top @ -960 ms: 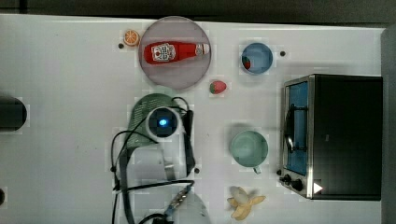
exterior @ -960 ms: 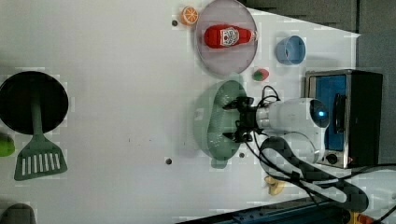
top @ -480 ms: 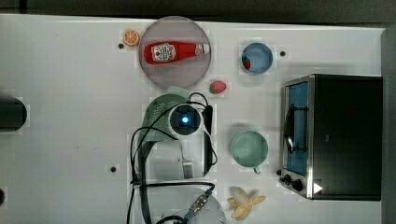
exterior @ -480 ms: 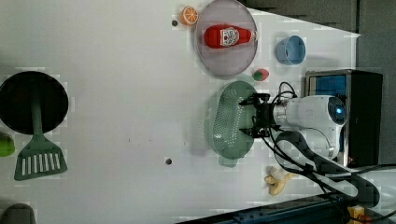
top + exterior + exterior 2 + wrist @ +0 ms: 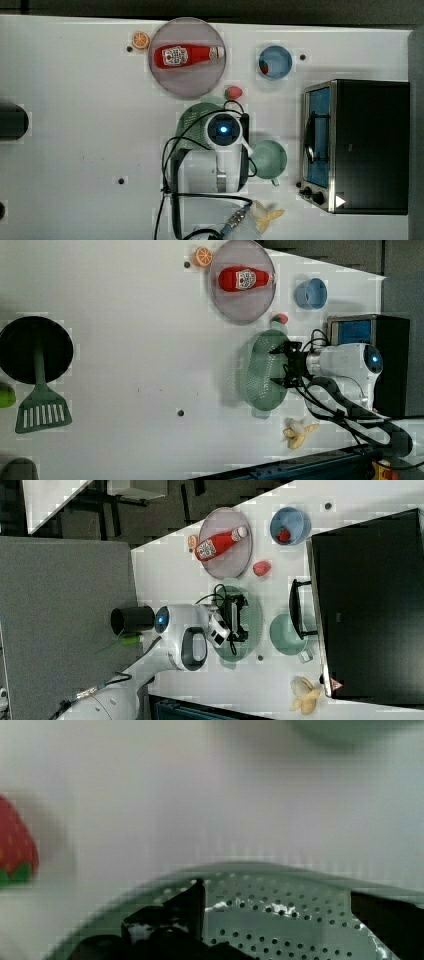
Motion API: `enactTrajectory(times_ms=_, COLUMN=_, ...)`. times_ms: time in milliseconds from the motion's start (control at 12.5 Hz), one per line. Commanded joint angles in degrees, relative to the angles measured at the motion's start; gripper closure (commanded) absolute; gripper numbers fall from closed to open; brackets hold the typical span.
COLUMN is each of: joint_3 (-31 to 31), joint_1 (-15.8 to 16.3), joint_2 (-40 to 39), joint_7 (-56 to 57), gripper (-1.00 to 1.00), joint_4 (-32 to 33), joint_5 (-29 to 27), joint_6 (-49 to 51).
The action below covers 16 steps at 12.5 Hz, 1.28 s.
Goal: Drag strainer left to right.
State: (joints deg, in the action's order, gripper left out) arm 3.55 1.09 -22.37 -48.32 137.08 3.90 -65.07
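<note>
- Strainer [image 5: 260, 372]: pale green oblong colander, perforated, resting on the white table [image 5: 125, 340]. In the left view it lies below the grey plate and left of the toaster oven; in the top view only its upper-left part [image 5: 192, 120] shows from under the arm.
- Gripper [image 5: 281, 366]: reaches into the strainer's bowl at the rim on the left view's right. The wrist view shows two dark fingers [image 5: 192, 912] spread apart, with perforated wall between them; the jaws are wide and hold nothing.
- Robot arm [image 5: 185, 630]: white body with a blue light, black cables looping beside it.
- Grey plate [image 5: 165, 75]: carries a ketchup bottle [image 5: 187, 55] lying on its side; an orange slice [image 5: 140, 40] sits just beside the plate.
- Strawberry [image 5: 233, 92]: on the table between plate and strainer, near the strainer's rim.
- Green mug [image 5: 268, 159]: just beside the arm, between it and the toaster oven [image 5: 367, 145].
- Blue bowl [image 5: 285, 62]: a small red item inside.
- Banana [image 5: 298, 432]: below the strainer in the left view.
- Black pan [image 5: 22, 350] and green spatula [image 5: 42, 410]: far on the left view's left, well apart from the strainer.
</note>
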Motion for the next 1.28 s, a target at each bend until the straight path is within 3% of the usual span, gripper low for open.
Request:
enactTrajectory(times_ms=80, joint_3=2.3, joint_1=-0.4, joint_2=1.0, joint_7=4.5, gripper=-1.00, joint_4=-0.1, joint_5=-1.2, joint_6=0.6)
enactTrajectory(times_ms=560, joint_3=6.3, joint_1=-0.4, joint_2=0.9, joint_7=10.8, gripper=-1.00, joint_4=-0.2, joint_5=-1.1, joint_6=0.2)
enactTrajectory(times_ms=800, joint_3=4.9, joint_1=-0.4, joint_2=2.4, joint_7=14.1, gripper=-1.00, joint_4=-0.2, joint_5=-1.1, joint_6=0.8)
enactTrajectory(times_ms=1040, joint_3=1.9, joint_1=-0.4, joint_2=10.3, joint_7=24.3, gripper=-1.00, joint_4=-0.8, joint_5=-1.2, joint_6=6.0)
enactTrajectory(times_ms=1280, joint_3=1.6, joint_1=-0.4, joint_2=19.7, joint_7=37.2, gripper=-1.00, joint_4=-5.4, joint_5=-1.3, joint_6=20.3)
